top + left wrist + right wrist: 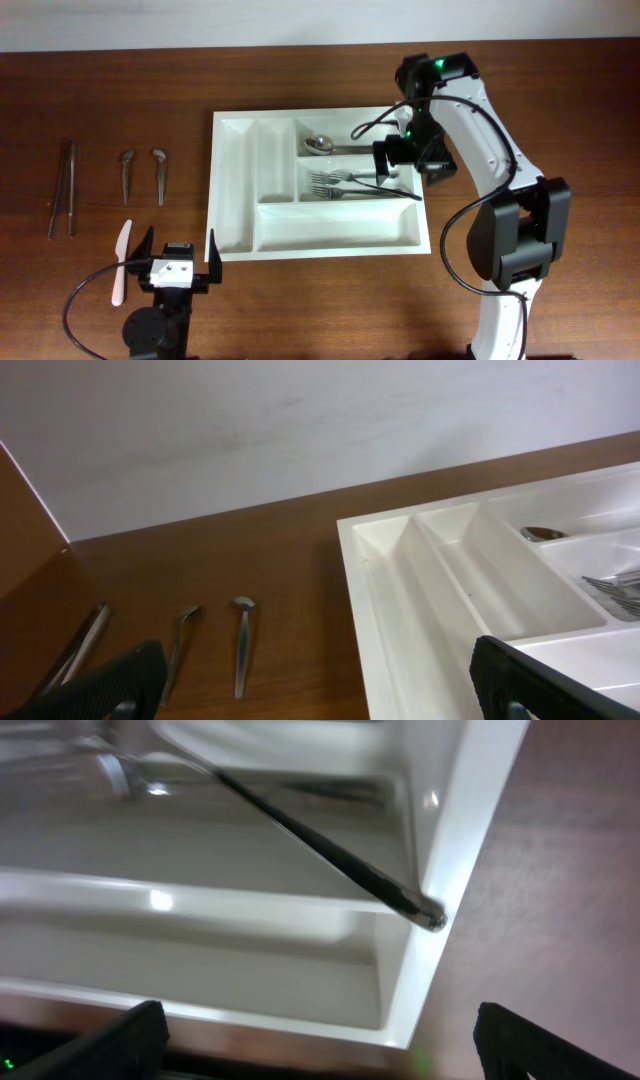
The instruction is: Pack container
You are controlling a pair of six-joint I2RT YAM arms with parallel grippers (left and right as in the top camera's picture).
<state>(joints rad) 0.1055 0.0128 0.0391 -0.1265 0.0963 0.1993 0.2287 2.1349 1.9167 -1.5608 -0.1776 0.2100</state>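
Right pincer (320,1045) released, fingers wide, just above the right rim of the white cutlery tray (236,190), dark-handled utensil (330,855) ahead of it with handle end on that rim, left pincer (177,248) released too, tray just ahead-right of it on the bench (100,100).

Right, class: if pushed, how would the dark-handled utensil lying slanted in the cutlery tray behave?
The dark-handled utensil looks thin and straight, so it is probably stiff and light. Its end rests up on the cutlery tray rim, not flat, so a nudge would likely pivot it or slide it into the compartment. The smooth handle may be slippery.
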